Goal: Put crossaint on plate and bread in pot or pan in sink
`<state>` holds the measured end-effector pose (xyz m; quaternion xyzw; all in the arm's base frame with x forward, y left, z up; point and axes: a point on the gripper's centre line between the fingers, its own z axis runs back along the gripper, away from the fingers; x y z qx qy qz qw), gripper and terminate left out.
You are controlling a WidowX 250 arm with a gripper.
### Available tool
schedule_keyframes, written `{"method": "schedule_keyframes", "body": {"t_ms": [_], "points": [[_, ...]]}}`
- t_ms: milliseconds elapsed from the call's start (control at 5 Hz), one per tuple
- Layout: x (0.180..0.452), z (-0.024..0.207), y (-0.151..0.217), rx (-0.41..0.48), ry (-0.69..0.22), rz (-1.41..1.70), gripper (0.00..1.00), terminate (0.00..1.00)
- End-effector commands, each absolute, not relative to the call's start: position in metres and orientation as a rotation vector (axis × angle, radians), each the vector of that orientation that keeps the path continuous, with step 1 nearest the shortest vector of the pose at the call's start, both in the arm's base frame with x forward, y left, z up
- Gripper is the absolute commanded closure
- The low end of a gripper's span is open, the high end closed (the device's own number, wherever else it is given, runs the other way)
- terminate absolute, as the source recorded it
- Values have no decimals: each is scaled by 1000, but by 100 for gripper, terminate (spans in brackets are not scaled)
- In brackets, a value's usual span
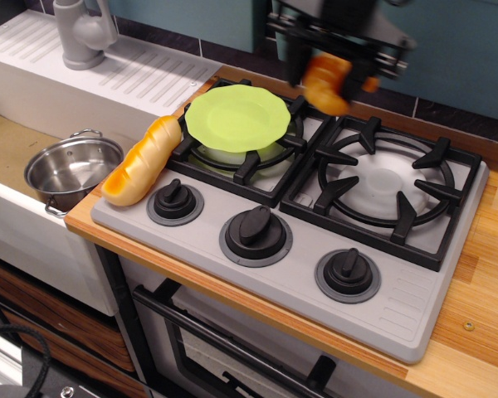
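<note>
My gripper [330, 73] is shut on the crossaint [327, 83], an orange-yellow crescent, and holds it in the air above the back of the stove, just right of the plate [236, 118]. The lime-green plate rests on the left burner grate. The bread [141, 161], a long yellow-orange baguette, lies on the stove's left edge, leaning toward the sink. The steel pot [70, 168] stands empty in the sink [8, 149] at the left.
A grey tap [81, 31] stands on the ribbed drainboard [141, 70] at the back left. The right burner grate [388, 189] is bare. Three black knobs [256, 227] line the stove front. A wooden counter [481, 290] runs along the right.
</note>
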<state>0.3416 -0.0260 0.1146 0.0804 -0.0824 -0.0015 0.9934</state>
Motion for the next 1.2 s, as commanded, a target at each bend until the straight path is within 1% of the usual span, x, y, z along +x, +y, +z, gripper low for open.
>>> {"method": "schedule_keyframes", "body": {"t_ms": [0, 200, 600, 800, 1000], "points": [[340, 126, 15, 143, -269, -42, 100, 0], [338, 112, 32, 122, -297, -58, 100, 0], [338, 84, 48, 86, -356, -75, 100, 0], [340, 78, 52, 71, -385, -89, 100, 0], [344, 76, 54, 65, -387, -107, 100, 0]]}}
